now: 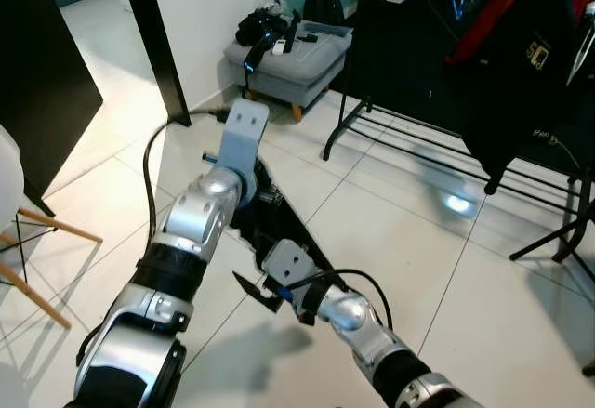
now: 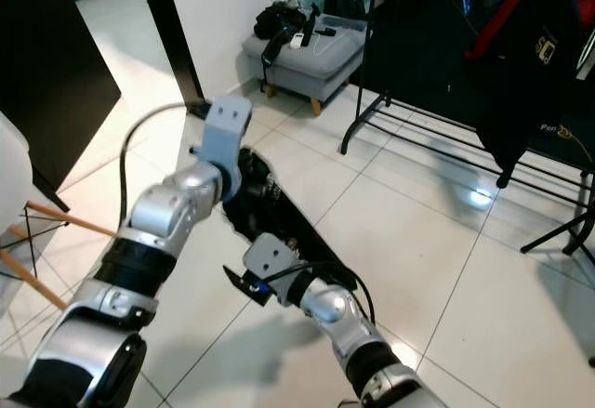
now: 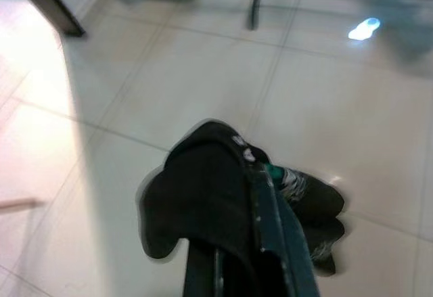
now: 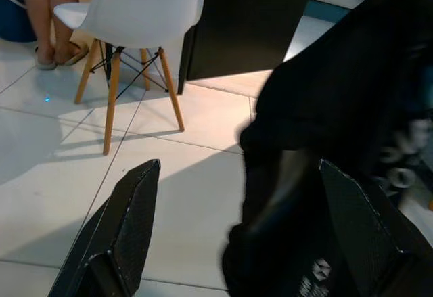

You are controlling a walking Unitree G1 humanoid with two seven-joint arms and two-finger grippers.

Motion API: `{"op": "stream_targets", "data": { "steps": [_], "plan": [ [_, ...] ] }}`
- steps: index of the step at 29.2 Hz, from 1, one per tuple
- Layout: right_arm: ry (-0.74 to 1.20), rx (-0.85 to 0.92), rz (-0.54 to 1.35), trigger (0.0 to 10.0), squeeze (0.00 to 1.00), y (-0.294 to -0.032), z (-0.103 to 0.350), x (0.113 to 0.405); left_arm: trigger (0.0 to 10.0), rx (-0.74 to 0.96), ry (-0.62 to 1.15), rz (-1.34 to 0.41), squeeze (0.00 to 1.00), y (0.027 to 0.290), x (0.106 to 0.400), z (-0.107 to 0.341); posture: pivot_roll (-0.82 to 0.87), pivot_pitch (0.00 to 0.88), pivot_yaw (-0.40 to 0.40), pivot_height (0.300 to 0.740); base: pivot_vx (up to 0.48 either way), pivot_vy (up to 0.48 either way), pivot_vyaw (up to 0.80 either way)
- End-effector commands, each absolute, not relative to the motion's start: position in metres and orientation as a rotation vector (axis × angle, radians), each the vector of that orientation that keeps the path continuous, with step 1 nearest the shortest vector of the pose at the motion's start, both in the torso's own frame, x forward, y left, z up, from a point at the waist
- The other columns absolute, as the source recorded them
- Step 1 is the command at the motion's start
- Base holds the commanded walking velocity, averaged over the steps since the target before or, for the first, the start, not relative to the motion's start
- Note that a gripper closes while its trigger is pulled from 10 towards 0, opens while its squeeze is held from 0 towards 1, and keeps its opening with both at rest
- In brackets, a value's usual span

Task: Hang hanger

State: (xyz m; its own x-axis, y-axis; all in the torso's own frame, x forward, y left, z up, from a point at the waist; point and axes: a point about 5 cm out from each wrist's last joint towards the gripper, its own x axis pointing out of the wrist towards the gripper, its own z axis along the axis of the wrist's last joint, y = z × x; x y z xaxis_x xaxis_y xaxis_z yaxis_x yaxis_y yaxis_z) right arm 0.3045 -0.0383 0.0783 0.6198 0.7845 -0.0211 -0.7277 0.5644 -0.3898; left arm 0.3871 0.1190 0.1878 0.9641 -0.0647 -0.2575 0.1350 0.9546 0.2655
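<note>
A black garment, bunched up, hangs low over the tiled floor in front of me. My left gripper reaches forward and down into its upper end; in the left wrist view the cloth drapes over the dark fingers, which look shut on it. A hanger cannot be made out inside the cloth. My right gripper is at the garment's lower end with its jaws spread wide. In the right wrist view its two black fingers stand apart, and the garment hangs close in front of them.
A black clothes rack with black and red garments stands at the far right. A grey ottoman piled with dark items sits by the white wall. A white chair with wooden legs and a person's legs are to my left.
</note>
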Motion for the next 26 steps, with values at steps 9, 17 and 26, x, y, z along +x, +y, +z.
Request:
{"op": "stream_targets", "data": {
  "steps": [9, 17, 26],
  "plan": [
    [-0.017, -0.417, 0.847, 10.0, 0.0, -0.07, 0.052, 0.298, 1.6, 1.041, 0.508, -0.301, 0.0, 0.177, 0.351, 0.07, -0.05, 0.139, 0.051, 0.74, 0.0, 0.0, 0.0],
    [-0.001, -0.425, 0.841, 10.0, 0.0, -0.075, 0.049, 0.296, 0.0, 1.172, 0.657, -0.389, 0.0, 0.184, 0.342, 0.054, -0.06, 0.144, 0.052, 0.74, 0.0, 0.0, 0.0],
    [-0.011, -0.431, 0.869, 10.0, 0.0, -0.073, 0.051, 0.295, 0.0, 0.616, 0.889, -0.588, 0.0, 0.145, 0.344, 0.063, -0.05, 0.148, 0.052, 0.74, 0.0, 0.0, 0.0]
  ]
}}
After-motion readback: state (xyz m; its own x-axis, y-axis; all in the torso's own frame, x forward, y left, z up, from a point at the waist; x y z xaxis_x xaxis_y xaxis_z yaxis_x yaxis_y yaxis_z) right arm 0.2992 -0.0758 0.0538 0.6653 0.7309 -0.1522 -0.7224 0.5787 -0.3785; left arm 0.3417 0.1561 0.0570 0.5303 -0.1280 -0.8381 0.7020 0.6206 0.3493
